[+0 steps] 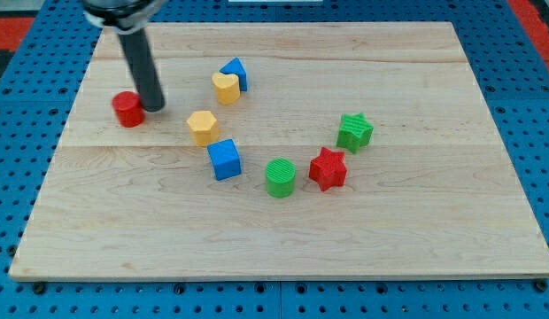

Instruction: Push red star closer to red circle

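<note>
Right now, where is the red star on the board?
The red star sits right of centre in the camera view, between the green cylinder on its left and the green star above right, far from my tip.

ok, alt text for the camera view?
My tip rests just right of the red circle at the wooden board's left; the red star sits just right of centre, beside a green cylinder.
</note>
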### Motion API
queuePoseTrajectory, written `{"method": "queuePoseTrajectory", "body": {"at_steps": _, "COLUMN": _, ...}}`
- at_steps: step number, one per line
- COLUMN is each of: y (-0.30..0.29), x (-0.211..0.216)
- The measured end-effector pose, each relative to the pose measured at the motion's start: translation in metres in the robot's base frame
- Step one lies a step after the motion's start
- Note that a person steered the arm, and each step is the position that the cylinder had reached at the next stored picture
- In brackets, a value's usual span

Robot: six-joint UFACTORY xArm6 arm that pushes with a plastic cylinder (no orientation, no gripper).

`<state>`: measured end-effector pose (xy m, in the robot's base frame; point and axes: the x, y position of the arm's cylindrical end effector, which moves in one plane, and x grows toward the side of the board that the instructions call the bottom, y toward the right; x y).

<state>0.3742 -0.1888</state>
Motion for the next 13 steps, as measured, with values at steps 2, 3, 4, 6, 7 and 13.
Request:
{"method": "queuePoseTrajectory", "body": {"at_steps": 2, "y": 0.034, "x": -0.008}}
{"method": "queuePoseTrajectory", "body": {"at_steps": 3, "y": 0.108, "x": -0.001}}
{"method": "queuePoseTrajectory", "body": {"at_steps": 4, "y": 0.171, "x": 0.01}}
{"method": "queuePoseTrajectory", "body": {"at_steps": 6, "y": 0.252, "x": 0.092}}
{"method": "queuePoseTrajectory", "body": {"at_steps": 7, "y": 0.252, "x": 0.116}}
{"method": "queuePoseTrajectory", "body": {"at_steps": 13, "y": 0.127, "x": 0.154}}
